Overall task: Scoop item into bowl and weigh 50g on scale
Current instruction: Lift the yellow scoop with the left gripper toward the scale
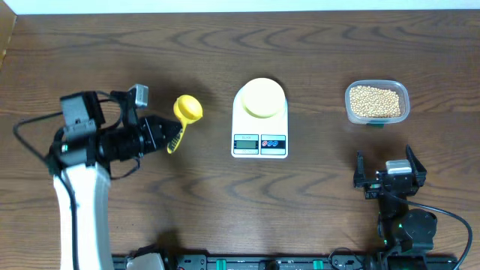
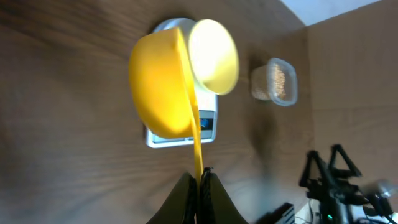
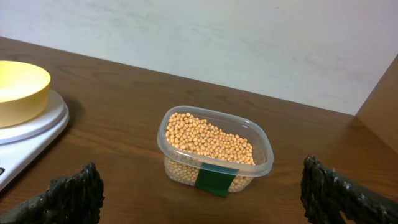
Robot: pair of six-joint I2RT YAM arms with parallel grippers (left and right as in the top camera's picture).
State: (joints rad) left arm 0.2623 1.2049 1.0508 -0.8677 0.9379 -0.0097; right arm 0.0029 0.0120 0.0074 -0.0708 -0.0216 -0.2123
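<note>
Just left of the white rounded-rectangular digital scale (image 1: 259, 120), the left gripper (image 1: 171, 139) pinches the thin handle of a yellow plastic scoop (image 1: 188, 109). The scoop's long axis runs diagonally away from the jaws, cup end leading, toward the scale's far side. A small pale-yellow bowl (image 1: 260, 97) sits on the scale. Right of the scale, tan round beans (image 3: 208, 140) fill a clear plastic container (image 3: 217, 114). The right gripper (image 1: 388, 171), on the near side of the container, stands spread wide.

Smooth plastic bowl (image 3: 22, 93), wood-grain table (image 1: 315, 52)

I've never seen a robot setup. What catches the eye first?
A bright yellow scoop, pinched by its handle in the left gripper, left of centre. In the middle a pale-yellow bowl sits on a white scale; to the right, a clear tub of tan beans.
</note>
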